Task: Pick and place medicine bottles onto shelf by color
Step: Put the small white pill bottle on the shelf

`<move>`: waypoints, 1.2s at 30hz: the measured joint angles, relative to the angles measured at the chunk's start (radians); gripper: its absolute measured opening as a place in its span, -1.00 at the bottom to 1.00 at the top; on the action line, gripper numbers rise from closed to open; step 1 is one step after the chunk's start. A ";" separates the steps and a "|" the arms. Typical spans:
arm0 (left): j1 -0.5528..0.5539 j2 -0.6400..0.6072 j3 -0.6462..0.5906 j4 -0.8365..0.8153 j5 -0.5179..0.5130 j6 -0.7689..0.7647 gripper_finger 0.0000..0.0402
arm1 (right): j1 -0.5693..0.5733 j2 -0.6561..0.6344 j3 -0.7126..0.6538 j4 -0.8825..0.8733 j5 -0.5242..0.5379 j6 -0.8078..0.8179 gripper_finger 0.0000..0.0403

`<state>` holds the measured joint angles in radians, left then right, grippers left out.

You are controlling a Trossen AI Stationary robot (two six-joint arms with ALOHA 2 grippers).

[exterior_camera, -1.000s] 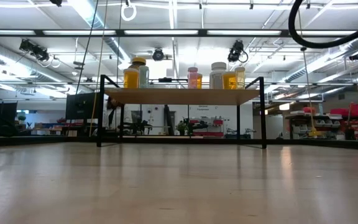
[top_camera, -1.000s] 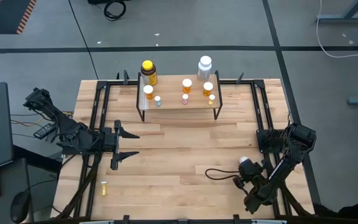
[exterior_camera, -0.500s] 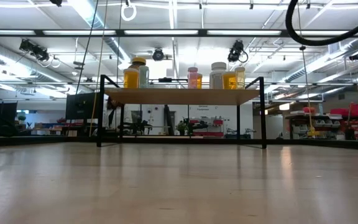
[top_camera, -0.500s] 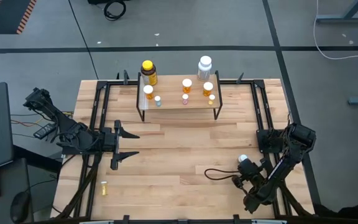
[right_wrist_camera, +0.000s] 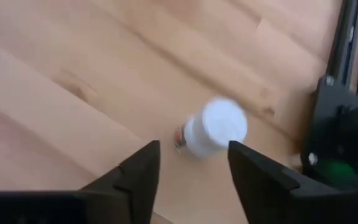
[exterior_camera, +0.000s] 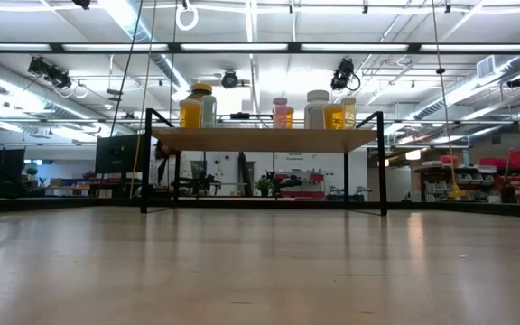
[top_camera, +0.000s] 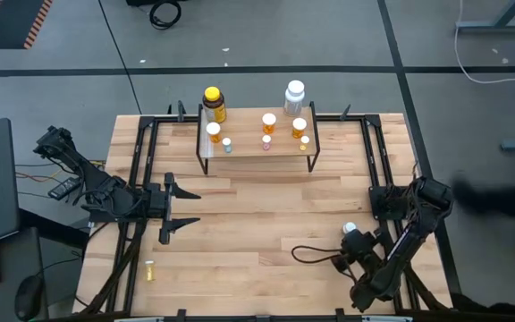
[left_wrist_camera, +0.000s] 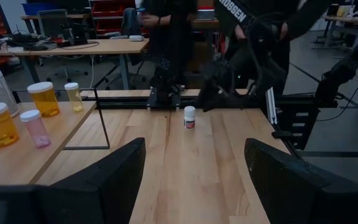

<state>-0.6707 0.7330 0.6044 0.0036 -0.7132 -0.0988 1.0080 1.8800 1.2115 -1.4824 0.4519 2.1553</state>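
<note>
The right gripper [right_wrist_camera: 191,180] hangs over the lower right of the wooden table [top_camera: 257,215], jaws spread and holding nothing. A small white-capped bottle [right_wrist_camera: 211,128] with a white body and a dark band near its base stands just ahead of the fingertips, in line with the gap between them. In the high view that bottle [top_camera: 350,230] sits at the lower right of the frame, just beside the right arm's wrist and well apart from the low wooden shelf on black metal legs [top_camera: 259,150] at the upper centre.

The step in hand looks like the pick. To do it well, the gripper should centre the cap between the fingers, come down until the pads flank the body below the cap, then close gently; a narrow upright bottle will likely tip if one finger touches first.

The shelf already carries several bottles, among them a big yellow bottle [top_camera: 213,104] and a big white bottle [top_camera: 294,97], so a white bottle probably belongs beside the latter.

The left gripper [top_camera: 179,207] waits at the left of the frame, jaws wide apart, empty.
</note>
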 joint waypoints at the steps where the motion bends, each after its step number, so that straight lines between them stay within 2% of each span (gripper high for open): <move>1: 0.000 0.000 0.000 0.000 0.000 -0.002 0.41 | -0.008 0.000 0.012 -0.021 0.009 0.003 0.06; 9: 0.000 0.000 0.000 0.000 0.000 -0.020 0.41 | -0.030 0.000 -0.026 -0.016 0.015 0.008 0.28; 17: 0.000 0.000 0.000 0.000 0.000 -0.020 0.41 | -0.038 0.000 -0.122 0.046 -0.047 0.010 0.29; 25: 0.000 0.000 0.000 0.000 0.000 -0.019 0.41 | -0.041 0.000 -0.207 0.137 -0.026 0.008 0.28; 31: 0.000 0.000 0.000 0.000 0.000 -0.018 0.41 | -0.040 0.000 -0.233 0.169 0.021 -0.002 0.17; 36: 0.000 0.000 0.000 0.000 0.000 -0.018 0.41 | -0.040 0.000 -0.233 0.167 0.030 -0.004 -0.07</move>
<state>-0.6704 0.7330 0.6044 0.0036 -0.7132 -0.1165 0.9680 1.8801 0.9787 -1.3155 0.4820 2.1517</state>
